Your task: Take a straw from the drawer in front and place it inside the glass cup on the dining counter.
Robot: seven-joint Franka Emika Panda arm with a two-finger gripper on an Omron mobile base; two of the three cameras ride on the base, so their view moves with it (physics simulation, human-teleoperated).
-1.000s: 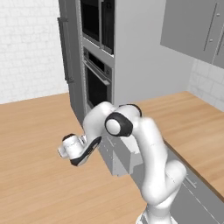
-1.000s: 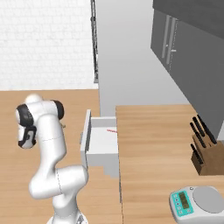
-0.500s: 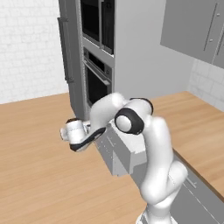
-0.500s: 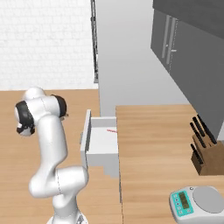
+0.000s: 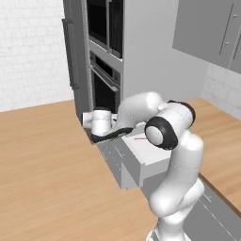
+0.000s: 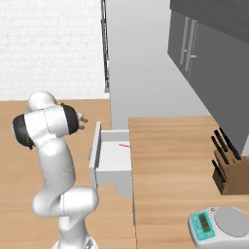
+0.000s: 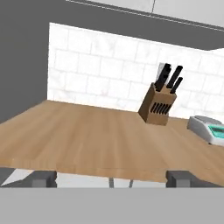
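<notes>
Red-pink and thin, the striped straw lies flat on the white floor of the wide shallow drawer, which stands pulled out with its light grey front panel facing the room. The claw of the white arm hangs just outside that front panel, near its end by the dark-glass oven door, turned sideways so that it looks back across the drawer towards the wood-topped table. Its two dark fingertips stand wide apart with nothing between them. From the claw, the straw lies ahead and a little lower, past the front panel and well inside the box, close under the table's edge. Its long axis seems to run roughly along the claw's line of sight, along the drawer's depth, with a slight slant. Beyond the claw, far across the table, stand a brown wooden knife block and a grey kitchen scale. By my reading, reaching the straw calls for the claw to clear the panel and tip downward first.
</notes>
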